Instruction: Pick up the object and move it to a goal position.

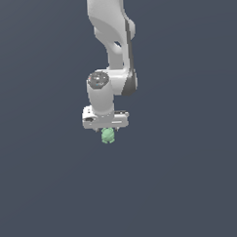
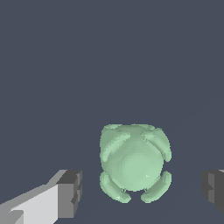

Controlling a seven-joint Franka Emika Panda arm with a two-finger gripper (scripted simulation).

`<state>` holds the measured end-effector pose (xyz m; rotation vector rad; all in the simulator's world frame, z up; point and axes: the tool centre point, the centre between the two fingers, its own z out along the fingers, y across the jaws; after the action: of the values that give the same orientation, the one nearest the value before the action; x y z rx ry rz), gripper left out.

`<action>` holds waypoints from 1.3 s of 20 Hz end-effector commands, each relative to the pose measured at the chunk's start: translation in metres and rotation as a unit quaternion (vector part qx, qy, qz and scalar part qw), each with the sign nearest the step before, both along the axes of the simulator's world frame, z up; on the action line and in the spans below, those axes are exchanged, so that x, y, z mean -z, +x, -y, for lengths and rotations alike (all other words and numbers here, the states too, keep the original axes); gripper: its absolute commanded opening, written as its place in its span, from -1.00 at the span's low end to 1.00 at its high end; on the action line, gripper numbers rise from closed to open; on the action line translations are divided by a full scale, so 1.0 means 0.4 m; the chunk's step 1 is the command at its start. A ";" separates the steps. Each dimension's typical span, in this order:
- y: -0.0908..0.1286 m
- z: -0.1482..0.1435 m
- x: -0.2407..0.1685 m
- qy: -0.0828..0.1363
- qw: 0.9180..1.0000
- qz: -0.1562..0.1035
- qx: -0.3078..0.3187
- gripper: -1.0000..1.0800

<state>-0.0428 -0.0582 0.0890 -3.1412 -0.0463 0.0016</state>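
Exterior view: the white-grey arm [image 1: 112, 37] comes down from the top of the frame, bends at a rounded joint, and ends in a vertical wrist with the white gripper bar [image 1: 105, 119] held level below it. The hand points straight down at the dark grey-blue floor [image 1: 191, 185].

The gripper [image 1: 108, 130] sits directly over the object [image 1: 108, 136], a small pale mint-green lumpy blob. The blob shows just under the middle of the bar and is far narrower than the bar. The fingers are mostly lost behind the bar and the blob in this view.

Wrist view: the object [image 2: 133, 162] lies between the two dark-tipped fingers. One finger [image 2: 70, 192], with its white body and grey pad, stands to one side of the blob; the other finger [image 2: 213, 190] stands on the opposite side at the frame edge. A clear strip of floor shows between each pad and the blob, so neither pad touches it. The jaws are spread wide, released, nothing grasped. The gap on the second finger's side looks a little wider.

The blob is rounded in the middle with curved ridges at its corners. Whether it rests on the floor cannot be told for sure.

Around the object: only plain floor [image 2: 109, 57], with nothing between the fingers and the blob.
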 end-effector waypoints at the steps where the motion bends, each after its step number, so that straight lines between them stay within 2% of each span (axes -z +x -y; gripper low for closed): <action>1: -0.001 0.000 0.011 0.000 1.000 0.000 0.000 0.92; 10: -0.004 0.001 0.107 0.000 1.000 0.000 -0.001 0.92; 15: -0.002 0.001 0.124 0.000 1.000 0.000 -0.001 0.92; 16: -0.002 0.001 0.124 0.000 1.000 0.000 -0.001 -1.00; 26: -0.002 0.002 0.122 0.000 1.000 0.001 -0.001 -1.00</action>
<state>-0.0435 -0.0589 0.0403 -3.1413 -0.0480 -0.0012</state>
